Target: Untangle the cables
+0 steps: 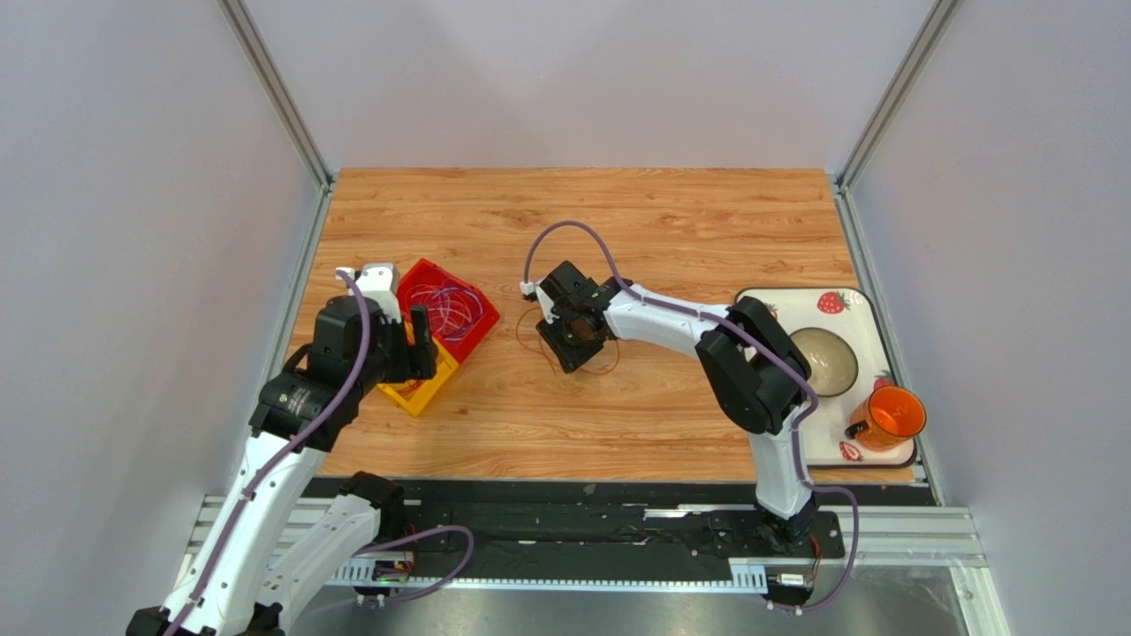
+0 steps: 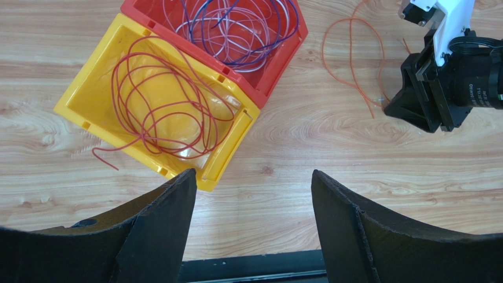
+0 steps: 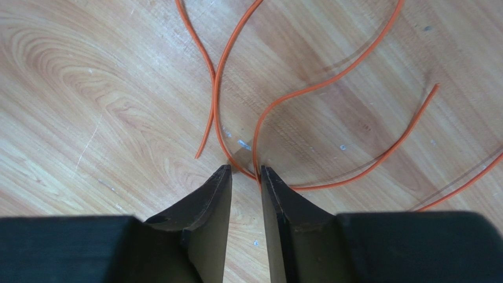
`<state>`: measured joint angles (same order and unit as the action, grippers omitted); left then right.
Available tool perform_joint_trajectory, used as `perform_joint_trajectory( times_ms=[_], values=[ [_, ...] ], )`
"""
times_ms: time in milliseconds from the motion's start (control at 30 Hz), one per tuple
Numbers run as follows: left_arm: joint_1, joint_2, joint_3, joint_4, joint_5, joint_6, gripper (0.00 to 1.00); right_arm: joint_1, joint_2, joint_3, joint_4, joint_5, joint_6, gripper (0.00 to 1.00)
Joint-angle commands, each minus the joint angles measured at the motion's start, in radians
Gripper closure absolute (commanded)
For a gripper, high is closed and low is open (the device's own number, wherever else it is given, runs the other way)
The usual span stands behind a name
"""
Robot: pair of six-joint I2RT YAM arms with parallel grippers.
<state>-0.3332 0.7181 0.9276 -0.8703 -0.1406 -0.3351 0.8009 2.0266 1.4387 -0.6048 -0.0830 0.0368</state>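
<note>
right jaws narrow, tips down at the table (image 3: 88, 82), orange cable (image 3: 216, 100) running through the gap right at the tips; the gap looks wider than the wire, so I'd call it not clamped yet. Rest of that cable fans out ahead of the tips in open loops, with one free end just ahead-left of them and another well off ahead-right. Two strands seem to converge at the tips, can't tell if both sit inside the gap. Step in hand, as I read it: pinch the orange one. To do it well, close fully before any lift, since the wire is hair-thin and slips out of a half-grip. Keep it seated back from the very tips, then lift slow and straight so the loops drop open rather than drag and knot. Left jaws wide, holding nothing, above the table. Yellow bin (image 2: 82, 97) is ahead-left of them with the dark red cable (image 2: 165, 100) coiled inside, one tail spilling over the rim. Red bin (image 2: 283, 56) is beyond it, purple and white cables (image 2: 236, 29) looped together inside
</note>
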Motion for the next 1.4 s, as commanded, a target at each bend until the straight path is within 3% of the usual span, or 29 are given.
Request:
perform_joint_trajectory(
  times_ms=[0,167,300,467,700,1133,1367],
  values=[
    [-0.003,-0.006,0.004,0.025,-0.007,-0.010,0.21,0.012,0.014,-0.058,-0.046,-0.070,0.028,0.72],
    [-0.003,-0.009,0.004,0.022,-0.010,-0.010,0.21,0.035,0.026,-0.080,-0.061,-0.049,0.051,0.82],
    [-0.003,-0.014,0.005,0.022,-0.013,-0.010,0.21,0.070,0.087,-0.031,-0.104,-0.008,0.060,1.00],
    [-0.003,-0.023,0.005,0.021,-0.014,-0.012,0.21,0.070,0.075,-0.029,-0.098,-0.049,0.049,1.00],
    [-0.003,-0.057,0.005,0.021,-0.025,-0.012,0.21,0.015,-0.141,-0.057,-0.021,-0.224,0.172,1.00],
    [-0.003,-0.094,0.008,0.011,-0.056,-0.015,0.21,-0.023,-0.266,0.230,-0.050,-0.452,0.331,1.00],
    [-0.003,-0.126,0.008,0.013,-0.068,-0.012,0.22,-0.026,-0.238,0.381,-0.056,-0.426,0.351,1.00]
  ],
)
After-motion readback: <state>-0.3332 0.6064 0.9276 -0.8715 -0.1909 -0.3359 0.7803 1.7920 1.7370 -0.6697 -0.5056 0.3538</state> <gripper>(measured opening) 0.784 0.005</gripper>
